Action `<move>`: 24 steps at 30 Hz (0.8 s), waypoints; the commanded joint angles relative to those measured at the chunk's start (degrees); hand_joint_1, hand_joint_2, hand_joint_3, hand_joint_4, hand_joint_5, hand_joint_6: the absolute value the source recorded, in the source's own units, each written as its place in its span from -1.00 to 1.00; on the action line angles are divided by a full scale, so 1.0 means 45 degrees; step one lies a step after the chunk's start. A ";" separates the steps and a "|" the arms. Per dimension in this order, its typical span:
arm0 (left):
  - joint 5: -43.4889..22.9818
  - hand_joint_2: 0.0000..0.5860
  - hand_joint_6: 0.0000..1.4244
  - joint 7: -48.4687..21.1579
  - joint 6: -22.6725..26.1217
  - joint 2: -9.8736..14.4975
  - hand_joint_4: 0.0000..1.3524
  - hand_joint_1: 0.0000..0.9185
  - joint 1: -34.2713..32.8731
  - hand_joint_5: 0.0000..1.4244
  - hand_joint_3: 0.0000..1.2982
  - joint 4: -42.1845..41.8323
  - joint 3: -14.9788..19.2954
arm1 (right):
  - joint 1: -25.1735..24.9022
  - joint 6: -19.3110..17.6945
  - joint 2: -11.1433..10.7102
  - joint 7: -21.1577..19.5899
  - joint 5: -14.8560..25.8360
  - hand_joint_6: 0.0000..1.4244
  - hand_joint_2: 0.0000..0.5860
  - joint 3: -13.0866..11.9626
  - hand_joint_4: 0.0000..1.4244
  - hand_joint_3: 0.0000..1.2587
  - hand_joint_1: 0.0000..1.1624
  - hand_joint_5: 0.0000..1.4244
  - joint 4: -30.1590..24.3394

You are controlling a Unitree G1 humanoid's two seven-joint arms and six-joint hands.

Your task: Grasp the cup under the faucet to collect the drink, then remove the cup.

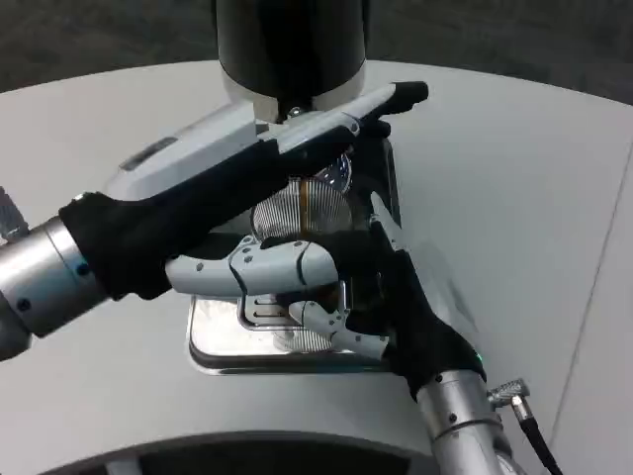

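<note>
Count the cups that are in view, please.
1. A ribbed cup stands on the metal tray under the dark dispenser, between the left hand and the right hand. The hands may hide others.

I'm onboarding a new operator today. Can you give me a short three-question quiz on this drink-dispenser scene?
1. True or false: the cup stands on the drip tray below the dark dispenser.
2. Which hand has its fingers wrapped around the cup? A) left hand B) right hand C) neither
3. Fill in: the left hand reaches across ____ the cup, toward the dispenser.

Key
1. True.
2. C; the right hand is open beside the ribbed cup, while the left hand lies stretched out over it.
3. above
</note>
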 commanded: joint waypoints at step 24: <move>-0.0083 -0.38 -0.92 -0.0108 0.0304 0.0213 -1.00 -1.00 0.0621 -0.88 -1.00 0.0264 0.0235 | -0.1502 -0.0766 0.0412 -0.0509 0.0741 -0.94 -0.40 0.0114 -1.00 -1.00 0.17 -1.00 0.2283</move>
